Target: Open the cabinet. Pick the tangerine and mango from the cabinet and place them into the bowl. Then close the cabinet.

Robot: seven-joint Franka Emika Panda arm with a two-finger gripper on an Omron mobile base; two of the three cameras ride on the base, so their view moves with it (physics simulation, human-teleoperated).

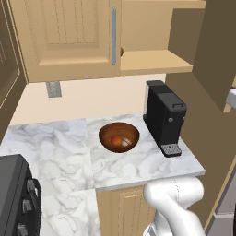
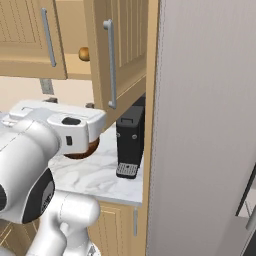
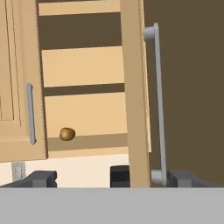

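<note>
Hanging wide open, the right door (image 3: 134, 87) of the cabinet (image 1: 69, 41) stood edge-on in the hand view, its long silver handle (image 3: 158, 105) just to the 3 o'clock side of it, while the left door (image 1: 64, 37) was shut. Between the two doors the lower shelf (image 1: 154, 61) lay exposed with free room above it, and one small round orange-brown fruit (image 3: 67, 134) sat on it close to the left door's edge (tangerine or mango, I could not tell which).

On the marble worktop (image 1: 55, 152) the bowl (image 1: 119, 136) rested below the shelf opening, with reddish and pale fruit (image 1: 120, 140) inside. A black coffee machine (image 1: 165, 117) stood at the bowl's 3 o'clock, near the worktop's right edge; bare marble stretched toward 9 o'clock as far as a dark appliance with knobs (image 1: 18, 198). A grey wall outlet (image 1: 53, 89) sat under the left door.

No writing or brand could be read anywhere.

The end effector (image 3: 111, 178) showed two dark fingertips (image 3: 41, 178) set far apart at the bottom of the hand view, spread wide and holding nothing; the right tip lay near the foot of the handle, though contact could not be judged.
</note>
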